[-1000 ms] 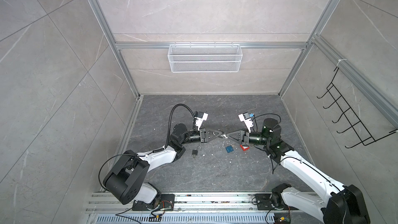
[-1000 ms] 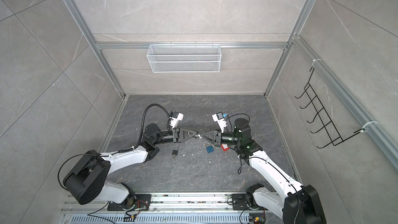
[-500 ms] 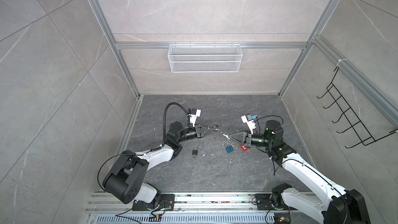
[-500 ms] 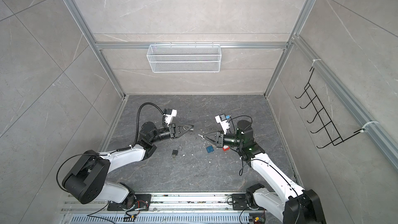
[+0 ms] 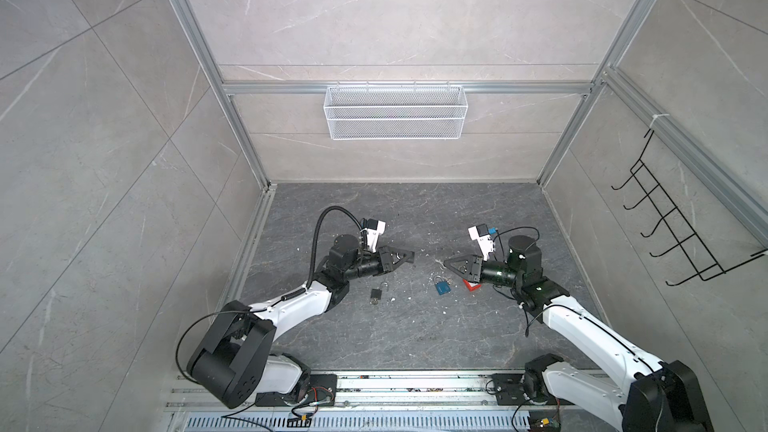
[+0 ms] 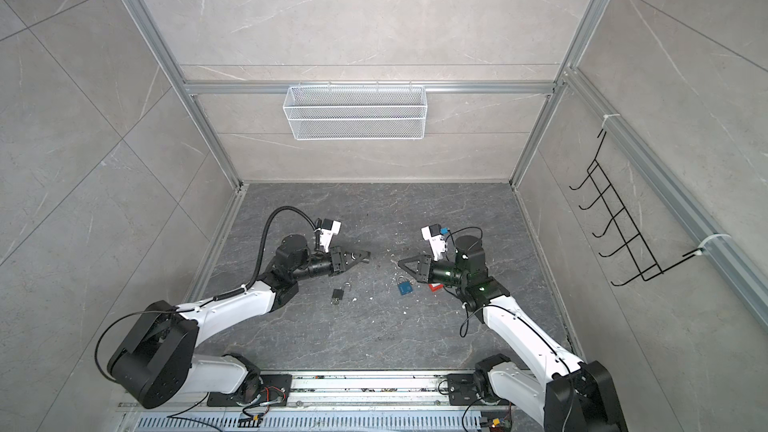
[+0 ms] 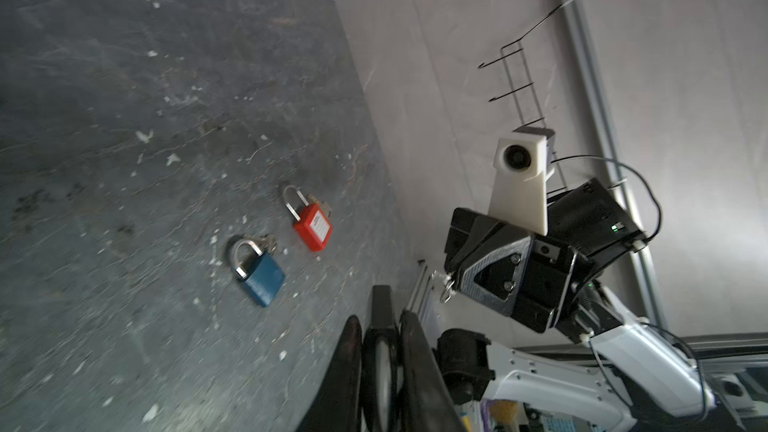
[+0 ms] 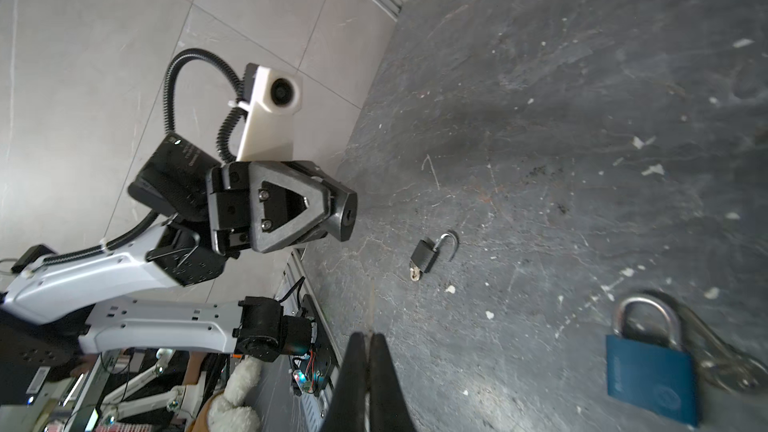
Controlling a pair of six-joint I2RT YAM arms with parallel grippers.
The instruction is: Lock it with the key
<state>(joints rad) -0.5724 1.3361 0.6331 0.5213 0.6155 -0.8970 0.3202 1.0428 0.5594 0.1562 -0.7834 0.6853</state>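
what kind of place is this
Probably a robot test cell: tiled walls in an aluminium frame, a left arm and right arm mounted on a front rail, a wire basket and hook rack, padlocks on the floor.

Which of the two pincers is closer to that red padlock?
Right. The right pincer hovers almost directly over the red padlock, its tip pointing just past it. The left pincer hangs across the middle, nearer the black padlock.
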